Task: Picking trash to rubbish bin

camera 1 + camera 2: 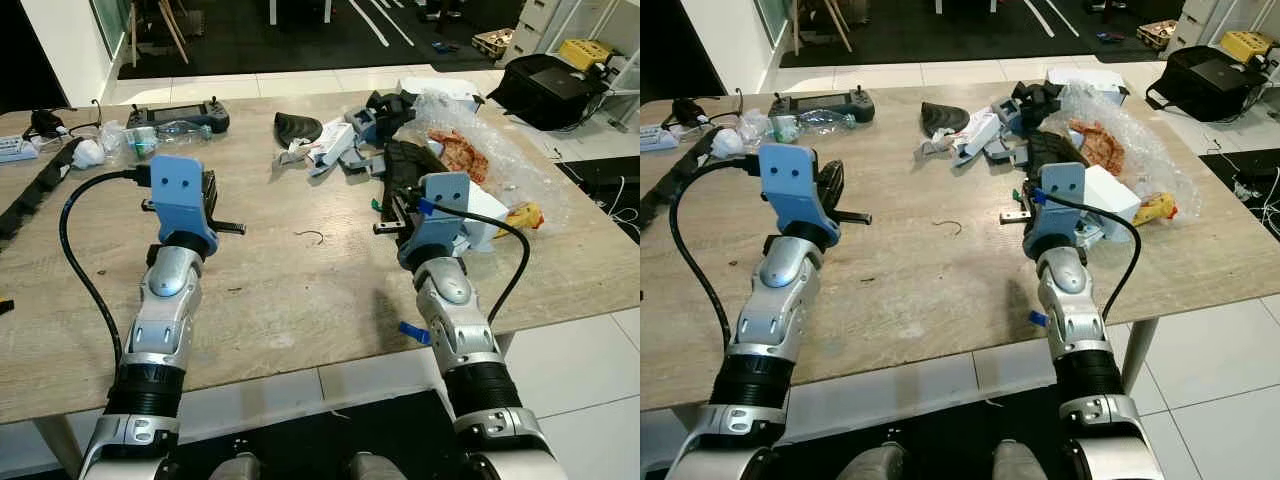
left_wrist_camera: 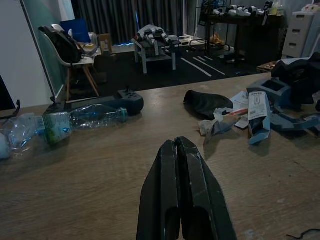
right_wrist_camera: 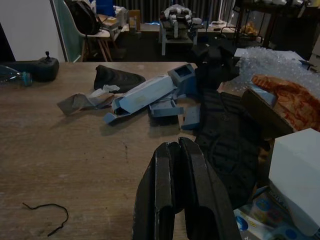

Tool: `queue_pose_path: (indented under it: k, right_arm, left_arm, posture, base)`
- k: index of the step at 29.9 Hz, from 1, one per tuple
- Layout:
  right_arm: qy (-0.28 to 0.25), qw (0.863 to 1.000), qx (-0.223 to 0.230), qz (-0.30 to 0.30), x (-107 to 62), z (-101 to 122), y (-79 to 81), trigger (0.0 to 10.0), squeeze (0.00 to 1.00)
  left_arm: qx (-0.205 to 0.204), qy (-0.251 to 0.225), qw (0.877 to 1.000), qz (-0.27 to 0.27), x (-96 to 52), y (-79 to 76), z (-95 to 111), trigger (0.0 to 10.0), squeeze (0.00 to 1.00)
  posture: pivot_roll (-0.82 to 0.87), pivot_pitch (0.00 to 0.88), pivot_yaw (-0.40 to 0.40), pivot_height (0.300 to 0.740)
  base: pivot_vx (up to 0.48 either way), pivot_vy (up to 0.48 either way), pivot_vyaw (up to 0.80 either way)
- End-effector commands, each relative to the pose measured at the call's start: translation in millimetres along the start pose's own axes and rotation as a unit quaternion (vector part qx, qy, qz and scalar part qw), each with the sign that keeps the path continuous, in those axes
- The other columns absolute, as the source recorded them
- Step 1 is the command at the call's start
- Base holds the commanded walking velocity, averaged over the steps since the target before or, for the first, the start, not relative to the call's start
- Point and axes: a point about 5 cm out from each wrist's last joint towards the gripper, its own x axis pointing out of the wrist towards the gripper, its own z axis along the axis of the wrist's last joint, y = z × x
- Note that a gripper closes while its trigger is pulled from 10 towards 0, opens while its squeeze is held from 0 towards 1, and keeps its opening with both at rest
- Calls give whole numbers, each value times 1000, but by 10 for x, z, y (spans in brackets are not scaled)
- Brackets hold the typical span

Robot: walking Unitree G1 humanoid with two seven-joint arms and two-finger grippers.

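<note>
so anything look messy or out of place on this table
Yes. Torn blue packaging, bubble wrap and a black sole-like piece lie jumbled across the table's far right. A crushed plastic bottle lies on its side at far left.

Wooden table (image 1: 280, 300) on white-tiled floor (image 1: 590, 370)

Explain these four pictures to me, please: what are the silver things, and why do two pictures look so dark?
The silver things are a humanoid robot's two arms, seen from a camera on its head looking down at a wooden table. Each arm ends in a gripper with two black fingers: the left gripper and the right gripper. The dark pictures come from cameras on the wrists, looking along those fingers. Both grippers are shut and hold nothing. On the table lie trash: a plastic bottle, a torn blue carton, bubble wrap, a white box, plus a black controller.
</note>
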Motion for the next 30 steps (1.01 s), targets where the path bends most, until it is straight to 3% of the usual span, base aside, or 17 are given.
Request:
queue_pose_path:
  k: [1, 18, 20, 24, 30]
  right_arm:
    - [9, 1000, 10, -6, -34, -65, -18, 10000, 0]
    - [-1, 1000, 16, 6, -3, -49, -32, 10000, 0]
    - [-1, 1000, 19, 3, 12, -33, -36, 10000, 0]
    - [-1, 1000, 16, 12, 21, -16, -24, 10000, 0]
    - [0, 1000, 17, -2, -16, -50, -89, 10000, 0]
  left_arm:
    - [7, 12, 1000, -11, -27, -50, -76, 10000, 0]
    - [2, 6, 1000, -13, -49, -90, -71, 10000, 0]
    - [23, 10, 999, -34, -44, -129, -74, 10000, 0]
    - [0, 16, 1000, -16, -47, -123, -103, 10000, 0]
    - [21, 14, 999, -27, -69, -150, -107, 10000, 0]
  posture:
    - [-10, 0, -34, 740]
    - [-3, 0, -38, 740]
    - [-3, 0, -38, 740]
    - [-11, 0, -40, 740]
    - [-13, 0, -41, 740]
  base:
    - [0, 0, 0]
    - [0, 0, -680]
    - [0, 0, -800]
    - [0, 0, -800]
    - [0, 0, -800]
